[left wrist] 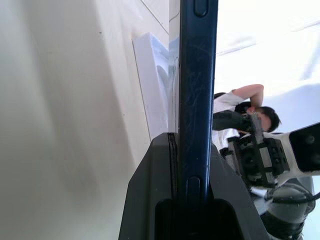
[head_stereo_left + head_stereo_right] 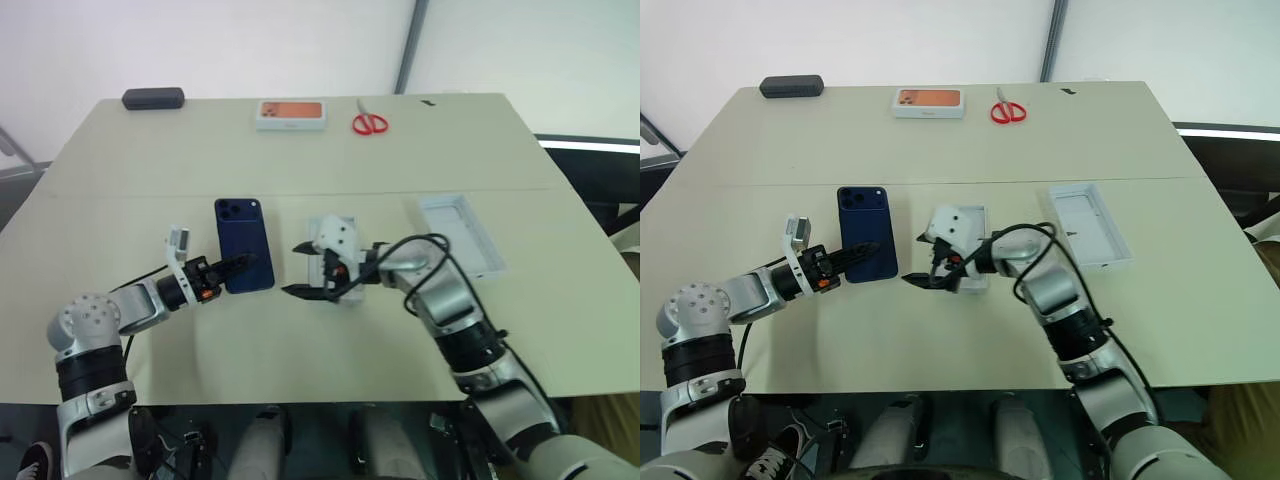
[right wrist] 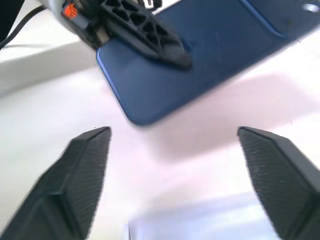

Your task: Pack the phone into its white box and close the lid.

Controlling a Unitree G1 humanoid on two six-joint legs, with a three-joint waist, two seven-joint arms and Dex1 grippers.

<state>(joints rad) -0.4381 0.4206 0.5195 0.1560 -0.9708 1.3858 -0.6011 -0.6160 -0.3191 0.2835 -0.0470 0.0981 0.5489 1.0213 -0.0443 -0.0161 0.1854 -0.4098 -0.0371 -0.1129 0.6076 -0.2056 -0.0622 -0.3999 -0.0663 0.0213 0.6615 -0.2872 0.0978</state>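
While the left claw (image 2: 240,265) is clamped on the near end of the phone (image 2: 243,245), the phone is held just above the surface (image 2: 300,340), its glossy navy back facing up and its square camera bump at the far end, toward twelve o'clock. In the left wrist view the two black fingers (image 1: 150,200) pinch the phone's thin edge from both sides, and a person shows beyond it in the background. At about three o'clock from the phone, the right claw (image 2: 303,270) hangs with its fingers spread wide apart, gripping nothing; it points toward nine o'clock, at the phone. The right wrist view shows those two fingers (image 3: 85,165) well apart, with the phone's blue back and the left claw's finger lying on it straight ahead. Under and just behind the right claw lies the white box (image 2: 330,230), mostly hidden by the wrist, so its inside cannot be made out. Farther toward three o'clock, well apart from the box, the lid (image 2: 462,235) rests open side up on the surface. Along the far edge, near twelve o'clock, sit a small black case (image 2: 153,98), a white box with an orange picture (image 2: 291,113) and red-handled scissors (image 2: 369,122).
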